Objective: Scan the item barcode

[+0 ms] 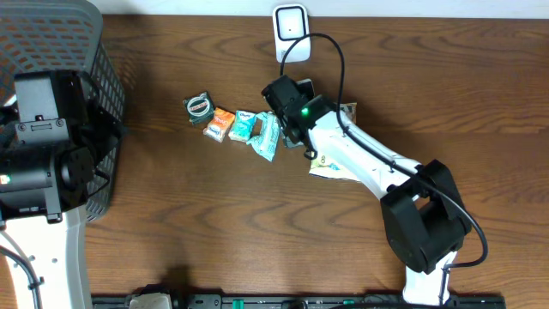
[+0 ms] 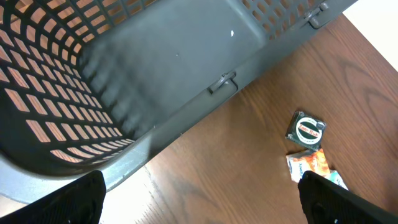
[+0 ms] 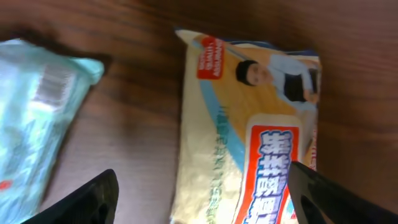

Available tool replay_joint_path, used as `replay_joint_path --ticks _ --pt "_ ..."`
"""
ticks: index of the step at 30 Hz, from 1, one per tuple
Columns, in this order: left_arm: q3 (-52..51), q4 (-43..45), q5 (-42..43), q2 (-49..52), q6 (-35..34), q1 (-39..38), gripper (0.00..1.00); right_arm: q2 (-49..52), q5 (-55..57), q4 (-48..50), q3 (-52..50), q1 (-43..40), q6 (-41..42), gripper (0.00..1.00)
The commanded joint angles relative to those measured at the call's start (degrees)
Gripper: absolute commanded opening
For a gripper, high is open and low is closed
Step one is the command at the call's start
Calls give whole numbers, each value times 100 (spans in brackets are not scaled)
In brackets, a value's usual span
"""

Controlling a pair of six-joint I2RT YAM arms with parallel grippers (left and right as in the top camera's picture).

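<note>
A yellow packet (image 3: pixel 249 137) with red and blue print lies flat on the wooden table, right under my right gripper (image 3: pixel 202 199). That gripper is open, its dark fingertips (image 3: pixel 93 199) standing wide to either side of the packet. A light-blue packet (image 3: pixel 37 124) with a barcode (image 3: pixel 53 87) on it lies just to the left. In the overhead view the right gripper (image 1: pixel 296 116) hovers over the row of items, and the yellow packet (image 1: pixel 334 163) is partly hidden by the arm. A white scanner (image 1: pixel 292 34) stands at the table's far edge. My left gripper (image 2: pixel 202 199) is open high over the edge of the grey mesh basket.
A grey mesh basket (image 1: pixel 77 51) fills the far left corner, close to the left arm; its wall (image 2: pixel 155 74) spans the left wrist view. A round tin (image 1: pixel 199 106), an orange packet (image 1: pixel 221 124) and a teal packet (image 1: pixel 244 127) lie in a row.
</note>
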Motion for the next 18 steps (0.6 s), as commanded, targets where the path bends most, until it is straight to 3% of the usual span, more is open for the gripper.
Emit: replay_joint_path --ticks 1,7,14,16,18 --pt "-31 -17 -57 15 -90 28 98 39 424 173 -299 -70 317 82" --pt "-31 -17 -57 13 -92 28 98 39 133 450 -756 -175 264 82" --pt "-31 -17 -57 13 -90 28 98 42 527 850 -1510 -369 291 82" --pt "-31 -17 -57 13 -92 28 98 42 470 831 -1567 -496 289 74" --pt "-31 -17 -57 13 -92 28 98 42 284 769 -1572 -627 282 52"
